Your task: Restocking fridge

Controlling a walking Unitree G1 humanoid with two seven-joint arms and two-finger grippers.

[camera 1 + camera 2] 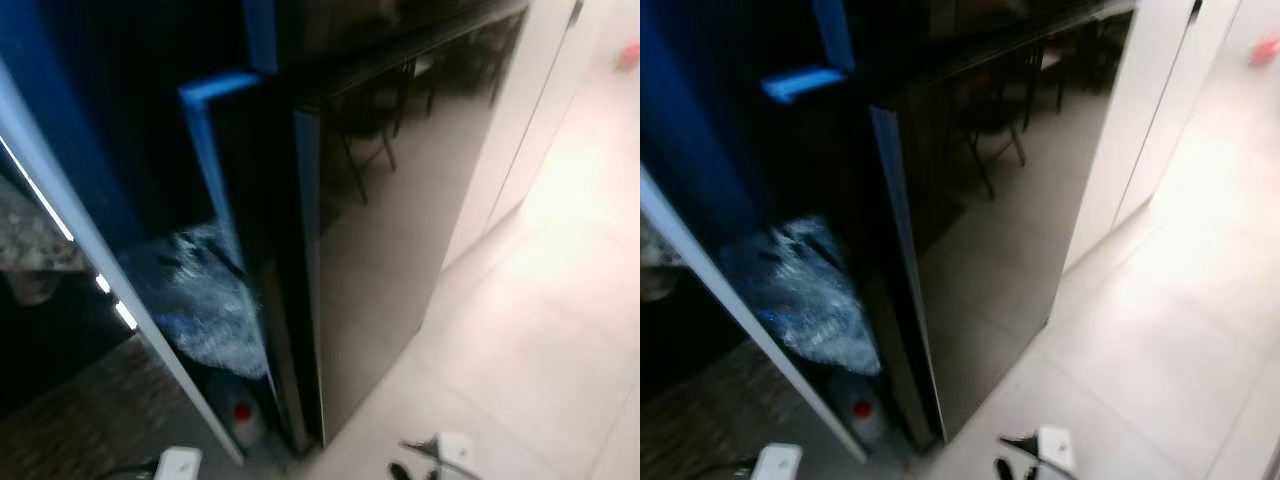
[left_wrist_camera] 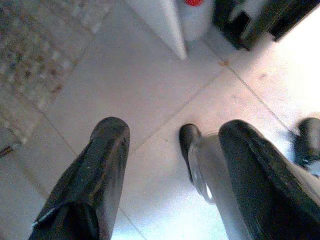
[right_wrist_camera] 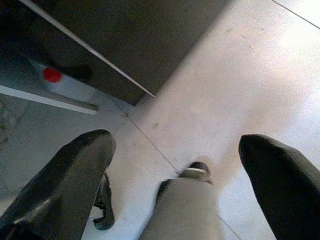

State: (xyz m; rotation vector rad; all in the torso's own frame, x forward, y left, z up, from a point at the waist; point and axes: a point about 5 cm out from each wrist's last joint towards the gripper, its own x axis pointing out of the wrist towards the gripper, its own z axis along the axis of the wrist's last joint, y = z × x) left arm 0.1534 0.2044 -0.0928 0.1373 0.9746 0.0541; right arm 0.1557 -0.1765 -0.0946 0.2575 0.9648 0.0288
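The fridge (image 1: pixel 400 200) is a tall black glossy unit with its door shut; its front mirrors chairs and floor. Blue-lit edges (image 1: pixel 210 130) run along its left side. Both arms hang well above the floor. In the left wrist view my left gripper (image 2: pixel 172 135) is open with nothing between its fingers, above pale tiles. In the right wrist view my right gripper (image 3: pixel 175 145) is open too and holds nothing. A white jug with a red cap (image 1: pixel 243 418) stands on the floor in the gap left of the fridge.
Crumpled clear plastic (image 1: pixel 205 300) fills the gap above the jug. A slanted white panel (image 1: pixel 100 250) with a lit strip bounds that gap on the left. White cabinet fronts (image 1: pixel 520 110) stand right of the fridge. Pale tiled floor (image 1: pixel 540 330) spreads to the right, patterned flooring (image 1: pixel 90 410) to the left.
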